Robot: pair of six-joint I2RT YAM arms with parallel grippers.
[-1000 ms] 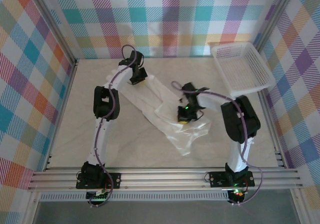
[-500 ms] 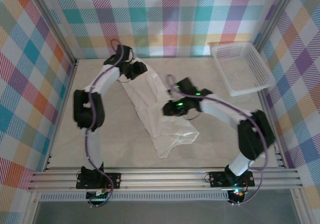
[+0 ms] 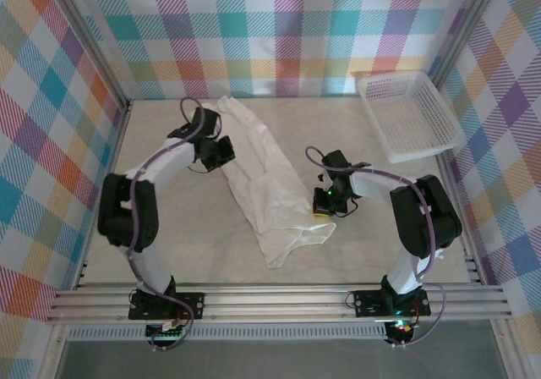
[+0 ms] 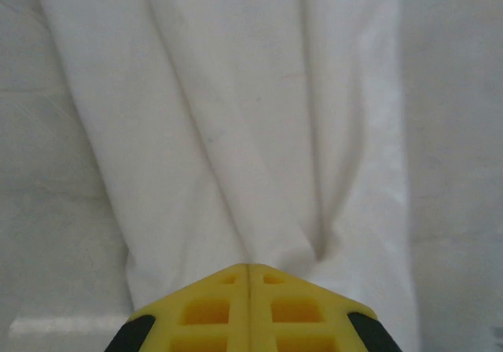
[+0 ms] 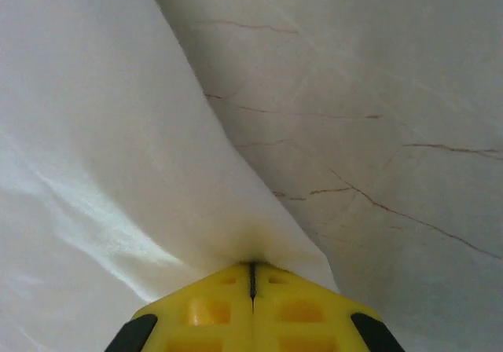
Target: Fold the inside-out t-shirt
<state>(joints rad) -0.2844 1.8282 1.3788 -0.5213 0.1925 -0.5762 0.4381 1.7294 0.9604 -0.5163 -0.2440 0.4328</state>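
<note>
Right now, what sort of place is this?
Likely a robot test booth: colourful plaid walls, a pale marble-patterned table, two black-and-white robot arms bolted to a metal rail.

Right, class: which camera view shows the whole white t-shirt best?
The top external view: the thin white fabric t-shirt lies there whole, a crumpled diagonal strip. Each wrist view gives a close patch of cloth gathered at shut yellow jaws.
</note>
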